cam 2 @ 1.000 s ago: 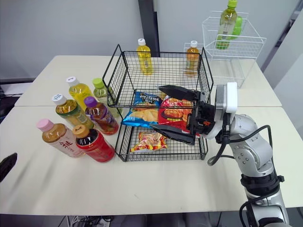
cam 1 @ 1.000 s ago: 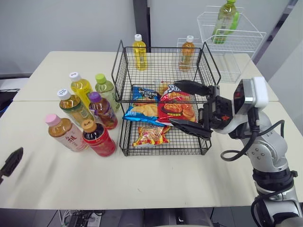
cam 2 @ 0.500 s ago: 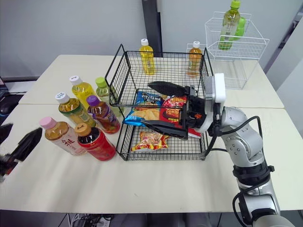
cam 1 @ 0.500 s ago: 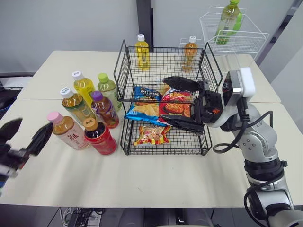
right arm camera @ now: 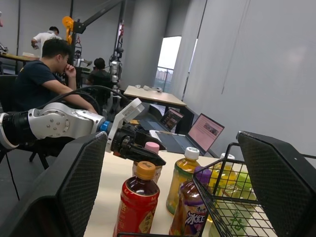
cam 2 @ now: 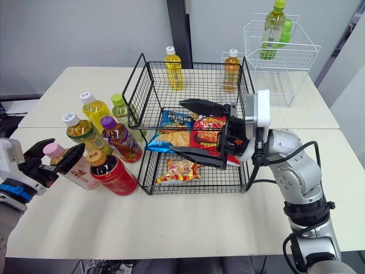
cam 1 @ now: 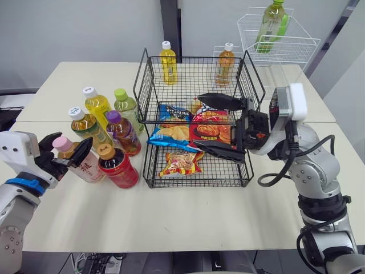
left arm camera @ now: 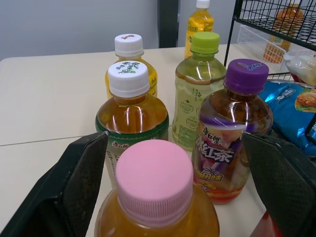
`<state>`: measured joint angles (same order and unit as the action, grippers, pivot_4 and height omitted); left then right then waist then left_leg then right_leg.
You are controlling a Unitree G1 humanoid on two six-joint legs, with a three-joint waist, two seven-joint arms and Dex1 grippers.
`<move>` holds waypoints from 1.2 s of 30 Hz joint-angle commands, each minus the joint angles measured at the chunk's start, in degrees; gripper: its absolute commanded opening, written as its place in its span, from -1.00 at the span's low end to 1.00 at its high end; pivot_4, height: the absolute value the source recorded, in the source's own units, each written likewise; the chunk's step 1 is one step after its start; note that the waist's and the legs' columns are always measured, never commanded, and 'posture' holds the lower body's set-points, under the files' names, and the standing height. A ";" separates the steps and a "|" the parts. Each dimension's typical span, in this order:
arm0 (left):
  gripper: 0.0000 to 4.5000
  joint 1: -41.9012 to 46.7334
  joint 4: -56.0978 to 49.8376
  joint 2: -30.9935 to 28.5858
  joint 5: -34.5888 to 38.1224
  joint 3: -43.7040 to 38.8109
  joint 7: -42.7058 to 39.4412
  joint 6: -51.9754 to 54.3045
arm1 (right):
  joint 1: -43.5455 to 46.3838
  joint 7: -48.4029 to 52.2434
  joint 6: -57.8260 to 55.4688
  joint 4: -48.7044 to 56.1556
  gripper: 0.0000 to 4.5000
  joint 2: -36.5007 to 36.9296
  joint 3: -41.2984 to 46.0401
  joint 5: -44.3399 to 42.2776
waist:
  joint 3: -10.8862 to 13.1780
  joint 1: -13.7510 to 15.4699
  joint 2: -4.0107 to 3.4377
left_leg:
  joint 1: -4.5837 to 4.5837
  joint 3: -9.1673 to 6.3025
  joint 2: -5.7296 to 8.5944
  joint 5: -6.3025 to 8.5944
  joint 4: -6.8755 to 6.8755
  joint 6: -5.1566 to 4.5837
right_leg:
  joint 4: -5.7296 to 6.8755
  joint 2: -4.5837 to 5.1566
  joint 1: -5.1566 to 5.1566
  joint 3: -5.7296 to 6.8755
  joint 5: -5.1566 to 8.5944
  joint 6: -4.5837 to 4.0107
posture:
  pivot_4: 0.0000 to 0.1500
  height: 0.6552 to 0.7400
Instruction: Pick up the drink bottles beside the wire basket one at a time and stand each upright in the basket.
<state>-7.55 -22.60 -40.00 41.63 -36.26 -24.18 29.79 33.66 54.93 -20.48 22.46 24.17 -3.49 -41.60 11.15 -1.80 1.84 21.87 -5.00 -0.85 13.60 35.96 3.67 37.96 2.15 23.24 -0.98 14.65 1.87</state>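
Note:
Several drink bottles stand left of the black two-tier wire basket (cam 1: 197,58). My left gripper (cam 1: 65,152) is open, its fingers on either side of the pink-capped tea bottle (cam 1: 78,162), level with its neck. In the left wrist view the pink cap (left arm camera: 154,180) sits between the fingers (left arm camera: 66,195). Beside it stand a red bottle with an orange cap (cam 1: 118,168), a purple-capped bottle (cam 1: 123,133), a white-capped brown tea (cam 1: 88,128), a yellow bottle (cam 1: 97,105) and a green-capped one (cam 1: 128,108). My right gripper (cam 1: 219,127) is open at the basket's front right, holding nothing.
Snack bags (cam 1: 191,132) lie in the basket's lower tier. Behind it stand a yellow bottle (cam 1: 167,61) and an orange one (cam 1: 226,61). A white wire rack (cam 1: 285,48) with a green bottle (cam 1: 272,25) sits at the back right. People sit in the background in the right wrist view.
My left arm has come in from the lower left and set its open fingers around the pink-capped bottle. My right gripper has shifted slightly left across the basket front.

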 commanded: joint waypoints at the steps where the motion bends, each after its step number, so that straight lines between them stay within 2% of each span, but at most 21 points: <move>1: 0.97 1.37 -0.48 -0.43 -0.62 -0.18 -0.56 -0.48 | -0.39 -0.39 0.44 2.46 1.00 0.72 1.40 -0.17 | 0.00 0.03 0.01 | 0.00 0.00 0.00 0.00 0.00 0.00 | 0.00 0.00 0.00 0.00 0.00 0.00 | 1.00 1.00; 2: 0.97 1.57 -0.28 -0.39 -0.98 0.04 -0.56 -0.41 | -0.54 -0.42 0.53 2.39 1.00 0.80 1.45 -0.07 | 0.00 0.04 0.00 | 0.01 0.00 0.00 0.00 0.01 0.00 | 0.00 0.00 0.00 0.00 0.00 0.00 | 1.00 1.00; 5: 0.75 1.32 -0.05 -0.11 -1.78 0.22 -0.76 -0.24 | -0.87 -0.55 0.56 2.38 1.00 0.94 1.56 -0.06 | 0.00 0.04 0.00 | 0.00 0.01 0.00 0.00 0.01 0.00 | 0.00 0.01 0.00 -0.01 0.00 0.01 | 1.00 1.00; 13: -0.38 -0.61 -0.53 1.06 -2.10 -0.48 -0.57 0.62 | -1.26 -0.22 1.04 2.44 1.00 1.24 1.45 0.23 | 0.00 0.05 0.00 | -0.01 0.01 0.00 0.00 0.00 0.00 | 0.00 0.01 -0.01 -0.02 0.00 0.01 | 1.00 1.00; 21: -0.39 0.67 -1.47 2.14 1.00 -2.70 -0.86 0.01 | -1.20 1.36 2.06 1.75 1.00 1.41 1.01 0.79 | 0.00 0.05 0.01 | -0.01 0.01 0.00 0.00 0.00 0.00 | 0.00 0.01 -0.01 -0.02 0.00 0.01 | 1.00 1.00; 25: -0.39 1.12 -3.45 -1.02 3.01 -6.00 -4.35 -0.19 | -1.41 1.37 2.52 1.47 1.00 1.21 1.17 1.21 | 0.04 0.04 0.08 | 0.02 0.00 0.00 0.00 0.01 0.00 | -0.01 0.01 0.00 0.00 0.00 0.00 | 1.00 1.00; 31: -0.39 3.00 -3.91 -10.19 12.61 -14.95 -7.09 7.89 | -1.83 1.96 3.63 1.35 1.00 1.28 1.61 1.74 | 0.13 0.00 0.24 | 0.04 -0.03 -0.05 0.00 0.00 0.00 | 0.00 -0.02 0.03 0.04 0.01 0.02 | 1.00 1.00; 36: -0.39 9.07 2.50 -22.24 20.88 -21.86 -10.65 16.47 | -2.28 -0.22 3.99 1.57 1.00 0.83 1.97 2.57 | 0.19 0.07 0.29 | 0.03 -0.03 -0.04 0.00 0.00 0.00 | 0.00 -0.03 0.03 0.05 0.15 0.25 | 1.00 1.00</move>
<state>-0.86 -20.71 -59.58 59.19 -53.24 -33.97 45.20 31.72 55.68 -17.54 22.47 25.04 -3.11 -39.25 11.34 -1.73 2.14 21.91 -5.06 -0.90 13.60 35.97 3.67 37.97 2.12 23.28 -0.89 14.81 2.12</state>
